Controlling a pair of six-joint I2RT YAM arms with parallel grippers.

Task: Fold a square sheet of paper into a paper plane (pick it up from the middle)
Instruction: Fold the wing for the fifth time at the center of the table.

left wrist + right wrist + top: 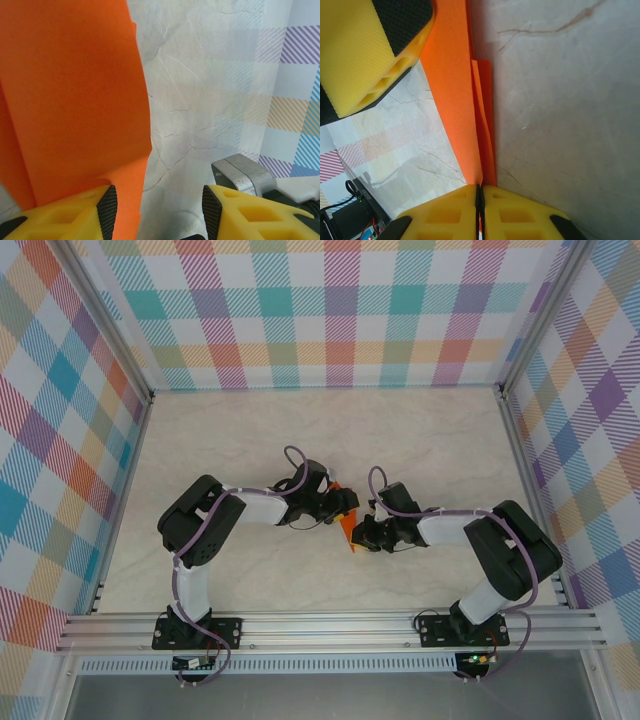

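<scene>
The right gripper (480, 189), at the bottom edge of its wrist view, is clenched on the lower edge of the orange sheet (454, 100), its two yellow fingers pressed together with the paper pinched in the seam. From that grip the sheet runs straight up the frame, seen nearly edge-on, its long axis lying along the claw's own line. Several layers show at its right side, so it is already creased. Farther up, in the upper left corner, one broad yellow finger (365, 55) of the left gripper (157, 197) stands just beside the sheet's face. The pale marbled table (560, 100) lies beyond.

In the left wrist view the jaws stand apart, gripping nothing. The sheet covers the left half of that frame and comes down against the left-hand pad, while the right-hand pad is well clear of it, with bare table between. From above, the paper sits between the two claws at mid-table. The coming move likely turns on that offset: the sheet lies to one side of the left claw's gap, not centred.
</scene>
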